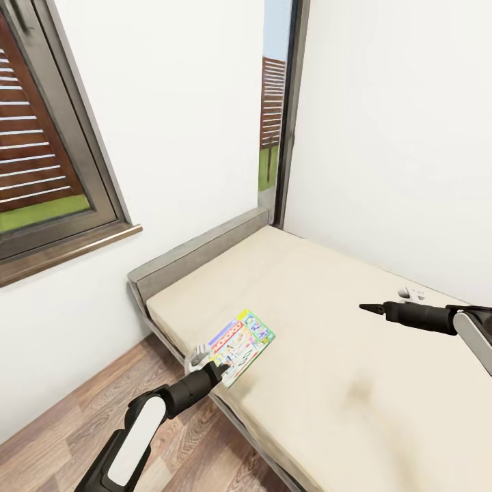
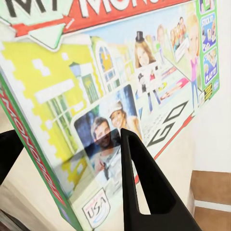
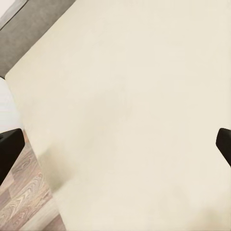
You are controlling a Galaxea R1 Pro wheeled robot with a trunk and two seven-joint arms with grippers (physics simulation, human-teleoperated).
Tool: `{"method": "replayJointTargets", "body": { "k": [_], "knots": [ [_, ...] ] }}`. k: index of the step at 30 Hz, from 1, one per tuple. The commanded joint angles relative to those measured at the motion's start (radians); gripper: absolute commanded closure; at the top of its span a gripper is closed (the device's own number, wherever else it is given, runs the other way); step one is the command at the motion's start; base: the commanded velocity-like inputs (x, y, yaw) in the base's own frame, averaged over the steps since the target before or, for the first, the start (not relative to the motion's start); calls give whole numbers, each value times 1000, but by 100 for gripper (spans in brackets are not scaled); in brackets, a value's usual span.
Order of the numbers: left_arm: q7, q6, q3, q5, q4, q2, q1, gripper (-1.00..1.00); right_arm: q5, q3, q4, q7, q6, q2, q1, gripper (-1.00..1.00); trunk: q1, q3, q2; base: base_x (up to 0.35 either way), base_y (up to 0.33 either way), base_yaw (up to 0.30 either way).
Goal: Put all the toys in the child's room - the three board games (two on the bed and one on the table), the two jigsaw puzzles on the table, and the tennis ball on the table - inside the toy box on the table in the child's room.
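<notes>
The left gripper [image 1: 217, 370] is pinching a Monopoly board game [image 1: 242, 345] at the near edge of the bed [image 1: 355, 342]: in the left wrist view one dark finger [image 2: 144, 187] lies across the printed white face of the box [image 2: 120, 96], over the photo of two people, while the other finger [image 2: 7, 154] shows on the far side of the green-and-red box edge, so the box sits between the two. In the head view the game appears tilted, its low end at the gripper and its far end raised above the cream mattress, close to the bed's left edge and near the grey headboard [image 1: 198, 256]. The right gripper [image 1: 372, 309] hangs over the bed's right side, well apart from the game; in the right wrist view its two dark fingertips [image 3: 9, 149] sit at opposite borders of the picture, spread wide with nothing between them, above bare mattress [image 3: 130, 110]. Wood-plank floor [image 1: 82, 410] runs beside the bed, and a window [image 1: 41, 137] with a brown frame sits in the white wall to the left.
</notes>
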Motion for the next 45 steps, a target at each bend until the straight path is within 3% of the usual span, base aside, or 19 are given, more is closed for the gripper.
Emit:
{"method": "replayJointTargets", "body": {
  "k": [1,34,45],
  "knots": [
    [-1,4,1,1,0,0,0,100,-1,2,0,1,3,-1,-1,-100,0,-1,-1,0,0,0],
    [-1,4,1,1,0,0,0,100,-1,2,0,1,3,-1,-1,-100,0,-1,-1,0,0,0],
    [1,13,3,36,-12,26,18,100,1,-9,-7,1,-13,2,38,-100,-42,34,76,0,0,0]
  ]
}}
